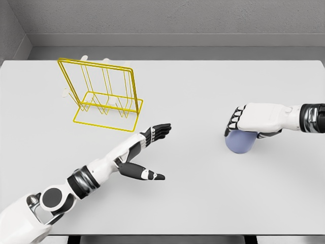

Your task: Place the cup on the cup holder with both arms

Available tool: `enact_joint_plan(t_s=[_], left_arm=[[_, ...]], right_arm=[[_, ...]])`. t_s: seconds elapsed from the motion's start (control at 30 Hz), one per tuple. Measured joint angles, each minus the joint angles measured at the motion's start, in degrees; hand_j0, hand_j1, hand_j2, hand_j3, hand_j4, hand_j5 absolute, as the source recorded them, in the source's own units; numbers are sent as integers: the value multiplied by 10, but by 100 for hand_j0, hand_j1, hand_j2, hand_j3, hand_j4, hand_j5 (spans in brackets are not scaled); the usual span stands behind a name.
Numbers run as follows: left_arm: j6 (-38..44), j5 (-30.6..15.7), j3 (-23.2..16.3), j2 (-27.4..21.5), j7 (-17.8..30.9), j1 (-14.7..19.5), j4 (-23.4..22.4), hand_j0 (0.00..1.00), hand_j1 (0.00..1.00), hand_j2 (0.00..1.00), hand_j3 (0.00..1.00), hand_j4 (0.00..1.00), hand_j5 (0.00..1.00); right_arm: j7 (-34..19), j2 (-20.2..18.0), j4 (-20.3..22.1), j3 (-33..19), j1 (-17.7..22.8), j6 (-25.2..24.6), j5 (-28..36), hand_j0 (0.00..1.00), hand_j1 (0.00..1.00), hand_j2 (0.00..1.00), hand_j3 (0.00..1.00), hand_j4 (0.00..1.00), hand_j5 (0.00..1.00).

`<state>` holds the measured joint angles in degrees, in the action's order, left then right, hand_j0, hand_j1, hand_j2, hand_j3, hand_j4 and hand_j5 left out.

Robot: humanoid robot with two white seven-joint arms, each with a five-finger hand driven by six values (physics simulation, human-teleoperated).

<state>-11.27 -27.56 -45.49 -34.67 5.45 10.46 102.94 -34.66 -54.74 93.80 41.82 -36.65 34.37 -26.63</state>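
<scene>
- Head view: right hand (254, 121) wraps the lavender cup (240, 141), which rests on the table (203, 203).
- Left hand (151, 152) spread, empty, near the yellow holder (104, 96).
- Cup looks light, rigid, smooth; grip its sidewall.

Both arms are glossy white shells with black joints. The left arm (96, 175), entering at 8 o'clock, shows a round grey-and-black elbow disc, a dark banded cuff and a chrome fitting. The left hand (147, 152) has black fingers (160, 130) with white segments. The right hand (256, 119), from 3 o'clock, is white-backed, with black-and-white knuckles and a dark ribbed wrist.
</scene>
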Motion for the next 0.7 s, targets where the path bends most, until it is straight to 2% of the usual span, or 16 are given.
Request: enact_joint_plan(t_s=[0.23, 0.4, 0.7], left_arm=[[14, 0, -1, 10, 1, -13, -7, 100, 100, 100, 100, 100, 100], [15, -1, 2, 24, 1, -18, -25, 100, 100, 100, 100, 100, 100], [15, -3, 6, 30, 0, -18, -48, 100, 100, 100, 100, 100, 100]], right_arm=[[-4, 0, 0, -1, 0, 3, -3, 49, 49, 49, 49, 49, 49], [-4, -1, 0, -2, -8, 7, -14, 46, 46, 46, 46, 46, 46], [-4, -36, 54, -4, -9, 8, -10, 46, 46, 46, 46, 46, 46]])
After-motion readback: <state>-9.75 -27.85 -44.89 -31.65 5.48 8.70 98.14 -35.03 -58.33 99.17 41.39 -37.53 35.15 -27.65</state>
